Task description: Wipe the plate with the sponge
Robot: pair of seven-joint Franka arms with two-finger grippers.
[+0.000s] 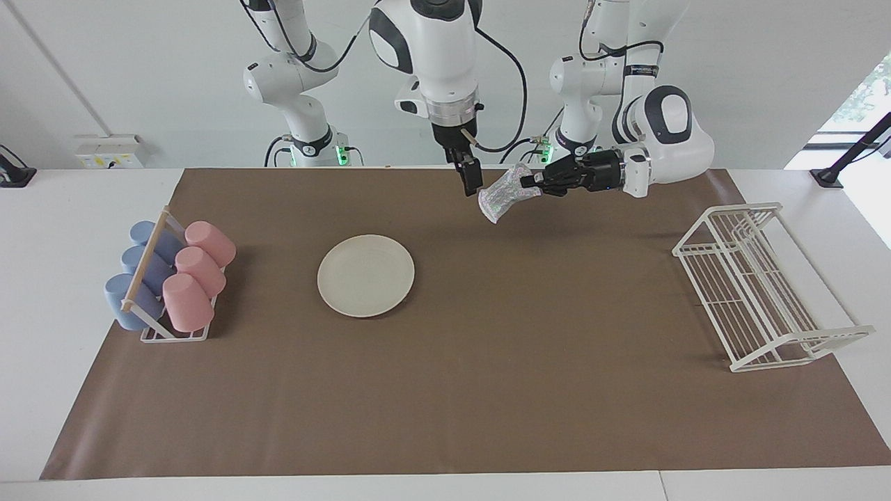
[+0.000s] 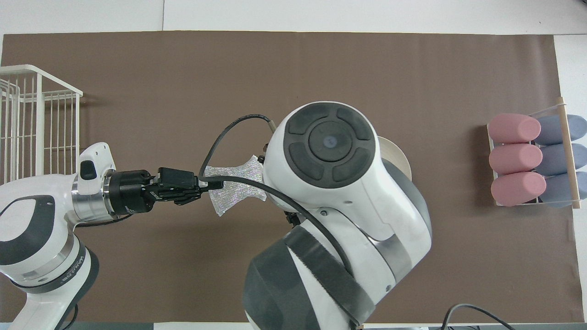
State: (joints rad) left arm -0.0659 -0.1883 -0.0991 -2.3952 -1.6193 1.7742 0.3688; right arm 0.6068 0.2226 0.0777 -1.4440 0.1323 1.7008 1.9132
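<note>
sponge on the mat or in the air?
In the air: the silvery mesh sponge hangs pinched by the left gripper, casting no shadow on the brown mat.

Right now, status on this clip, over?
Left tool shut on sponge, aloft. Right tool at sponge's other end, grip unclear. Plate bare, nothing in the way.

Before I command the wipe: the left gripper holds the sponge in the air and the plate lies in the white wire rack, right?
Not quite. The left gripper does hold the sponge up, but the facing view shows the plate lying flat on the brown mat, not in the white wire rack.
</note>
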